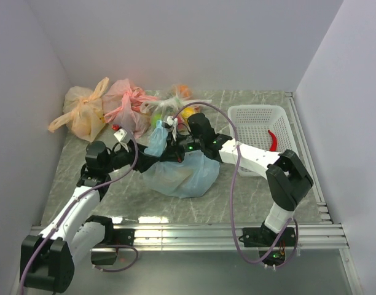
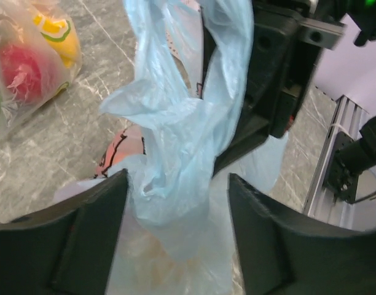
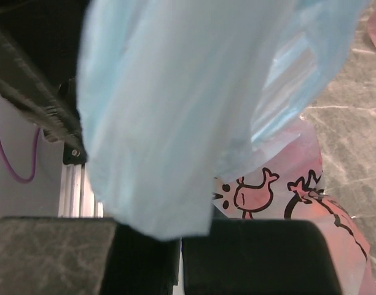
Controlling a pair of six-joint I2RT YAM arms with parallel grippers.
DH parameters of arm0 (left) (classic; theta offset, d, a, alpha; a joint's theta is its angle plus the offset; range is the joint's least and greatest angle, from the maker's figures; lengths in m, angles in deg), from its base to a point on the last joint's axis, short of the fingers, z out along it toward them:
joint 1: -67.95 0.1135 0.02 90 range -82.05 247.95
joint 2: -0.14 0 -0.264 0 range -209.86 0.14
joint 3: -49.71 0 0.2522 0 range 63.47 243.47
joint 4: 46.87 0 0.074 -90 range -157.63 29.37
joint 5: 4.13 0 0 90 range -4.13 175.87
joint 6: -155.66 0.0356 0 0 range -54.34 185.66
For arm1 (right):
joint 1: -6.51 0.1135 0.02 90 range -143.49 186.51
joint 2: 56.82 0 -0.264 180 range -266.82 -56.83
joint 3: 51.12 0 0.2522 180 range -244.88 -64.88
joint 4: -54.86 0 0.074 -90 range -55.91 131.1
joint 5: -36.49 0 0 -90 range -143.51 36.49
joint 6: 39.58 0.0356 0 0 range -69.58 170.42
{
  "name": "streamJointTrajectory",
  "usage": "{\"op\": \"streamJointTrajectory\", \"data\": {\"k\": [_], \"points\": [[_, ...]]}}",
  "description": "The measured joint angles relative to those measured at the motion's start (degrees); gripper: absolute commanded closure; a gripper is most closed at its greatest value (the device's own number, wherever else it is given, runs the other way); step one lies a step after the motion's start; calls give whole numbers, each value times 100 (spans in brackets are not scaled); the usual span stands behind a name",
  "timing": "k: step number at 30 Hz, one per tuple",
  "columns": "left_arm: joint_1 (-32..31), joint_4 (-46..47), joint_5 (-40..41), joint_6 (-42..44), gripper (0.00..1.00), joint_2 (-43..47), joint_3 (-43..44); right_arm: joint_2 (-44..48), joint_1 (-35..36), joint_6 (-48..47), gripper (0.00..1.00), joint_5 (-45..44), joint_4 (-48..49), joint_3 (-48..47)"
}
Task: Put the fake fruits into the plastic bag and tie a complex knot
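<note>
The light blue plastic bag [image 1: 183, 173] lies full in the middle of the table. A faint orange tint [image 2: 154, 255] shows through its skin; the fake fruits inside are otherwise hidden. One handle strip [image 2: 176, 117] rises loosely twisted; no knot shows. My left gripper [image 2: 177, 184] is open, its fingers [image 2: 83, 236] on either side of that strip, just above the bag's body. My right gripper [image 3: 180, 230] is shut, with the blue plastic [image 3: 157, 123] draped over its fingers above the pink cartoon prints [image 3: 252, 193]. In the top view both grippers [image 1: 150, 149] [image 1: 176, 142] meet at the raised handle [image 1: 158, 138].
At the back left lie an orange bag [image 1: 83, 114], a pink bag [image 1: 128, 104] and a clear bag [image 2: 28, 61] holding red and yellow fruits. A white basket [image 1: 258, 110] at the right holds a red piece [image 1: 273, 140]. A purple cable [image 1: 234, 184] loops over the right arm.
</note>
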Motion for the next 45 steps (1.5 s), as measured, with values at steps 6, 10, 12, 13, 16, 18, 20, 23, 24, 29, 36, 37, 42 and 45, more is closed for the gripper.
{"op": "streamJointTrajectory", "data": {"k": [6, 10, 12, 13, 16, 18, 20, 23, 24, 29, 36, 37, 42, 45], "points": [[-39, 516, 133, -319, 54, -337, -20, 9, 0, 0, 100, 48, 0, 4], [-39, 658, 118, -461, 43, -374, -42, 39, 0, 0, 100, 57, 13, 4], [-42, 756, 118, -496, 38, -374, -90, 42, 0, 0, 100, 61, 39, 7], [-42, 796, 118, -520, 38, -374, -125, 42, 0, 0, 100, 61, 44, 7], [-42, 855, 81, -525, 46, -376, -249, 42, 0, -37, 100, 68, 44, 7], [-42, 874, 66, -525, 53, -393, -302, 42, 0, -72, 100, 81, 35, 7], [-39, 946, 50, -577, 77, -472, -304, 42, 0, -146, 99, 90, 11, 7], [-46, 1078, 9, -662, 99, -590, -308, 44, 0, -256, 72, 85, -79, 7], [-52, 1106, 9, -662, 100, -603, -310, 57, 0, -304, 61, 68, -131, 7], [-55, 1213, 15, -737, 99, -616, -315, 297, -103, -323, 26, -127, -671, -59], [-55, 1279, 26, -767, 99, -577, -407, 1425, -717, 59, 23, -538, -1547, -214], [-55, 1285, 26, -767, 99, -575, -407, 1641, -866, 208, 21, -597, -1626, -214], [-55, 1294, 33, -772, 99, -575, -407, 2321, -1974, 1084, 13, -833, -1840, -107], [-55, 1300, 24, -780, 100, -575, -407, 2422, -2618, 1648, 6, -765, -1703, 459]]}}
